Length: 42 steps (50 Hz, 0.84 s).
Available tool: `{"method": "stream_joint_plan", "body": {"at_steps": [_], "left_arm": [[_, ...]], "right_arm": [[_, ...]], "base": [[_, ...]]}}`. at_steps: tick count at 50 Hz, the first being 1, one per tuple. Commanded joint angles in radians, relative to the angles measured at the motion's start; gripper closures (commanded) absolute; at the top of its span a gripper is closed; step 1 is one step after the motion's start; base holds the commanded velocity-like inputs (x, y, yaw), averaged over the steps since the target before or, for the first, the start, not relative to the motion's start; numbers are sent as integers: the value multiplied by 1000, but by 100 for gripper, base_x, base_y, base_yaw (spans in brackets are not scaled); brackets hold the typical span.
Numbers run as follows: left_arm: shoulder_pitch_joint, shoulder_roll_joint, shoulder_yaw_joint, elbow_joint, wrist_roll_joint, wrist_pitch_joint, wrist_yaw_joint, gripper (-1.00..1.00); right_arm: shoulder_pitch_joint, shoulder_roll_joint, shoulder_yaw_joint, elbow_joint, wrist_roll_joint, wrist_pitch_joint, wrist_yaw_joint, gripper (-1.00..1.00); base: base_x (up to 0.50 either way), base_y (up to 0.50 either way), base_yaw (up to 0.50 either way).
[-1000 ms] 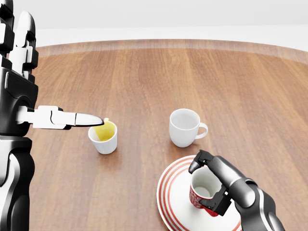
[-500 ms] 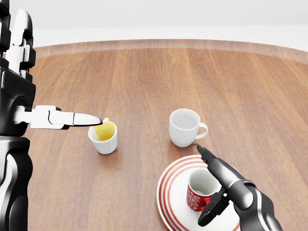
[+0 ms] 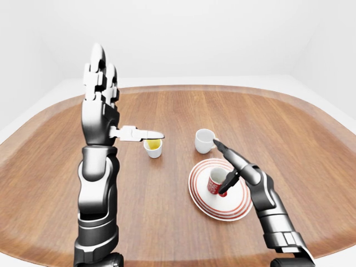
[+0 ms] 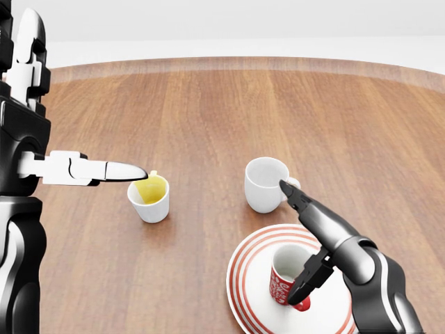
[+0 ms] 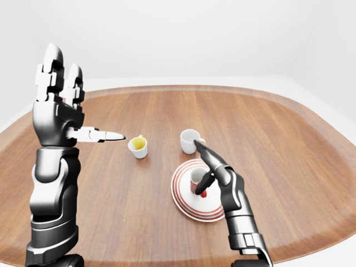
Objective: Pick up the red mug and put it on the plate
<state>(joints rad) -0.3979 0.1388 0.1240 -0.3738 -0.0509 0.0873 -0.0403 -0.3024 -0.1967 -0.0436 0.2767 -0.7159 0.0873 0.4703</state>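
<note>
The red mug (image 4: 286,277) stood upright on the plate (image 4: 248,278), a little right of the plate's middle, its white inside showing. The plate, white with red rings, lay flat on the bench (image 4: 208,111) at the near right of the head view.

The right robot hand (image 4: 306,243) hung over the mug's right side with its fingers spread. One long finger (image 4: 300,203) pointed up and to the left, past the mug's rim and toward the white mug (image 4: 265,184). A shorter dark finger (image 4: 304,284) reached down beside the red mug's right wall. Whether that finger touched the mug could not be told. The fingers did not close round the mug.

The white mug stood just beyond the plate, farther from the robot, with its handle turned to the right. To its left, well apart, stood a small white cup (image 4: 149,197) with a yellow inside.

The left robot hand (image 3: 100,105) was raised at the left, above the bench, holding nothing. Its two upper fingers (image 3: 97,69) stood straight up, and a third finger (image 4: 118,170) stretched out level to the right, its tip ending just over the cup's far-left rim in the head view.

The bench was brown wood with rounded corners, set against plain white walls.
</note>
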Motion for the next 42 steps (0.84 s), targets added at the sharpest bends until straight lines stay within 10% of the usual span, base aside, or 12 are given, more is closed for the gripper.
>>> {"method": "stream_joint_plan", "body": {"at_steps": [1,42], "left_arm": [[-5,1,0,-15,0,0,0,-100],[-118,34,10,-169,-25,0,22,-100]], "right_arm": [[-36,-6,-19,-162,-10,0,73,-100],[-413,-177,-106,-600,110,0,227,-100]], "base": [[0,0,0],[0,0,0]]}}
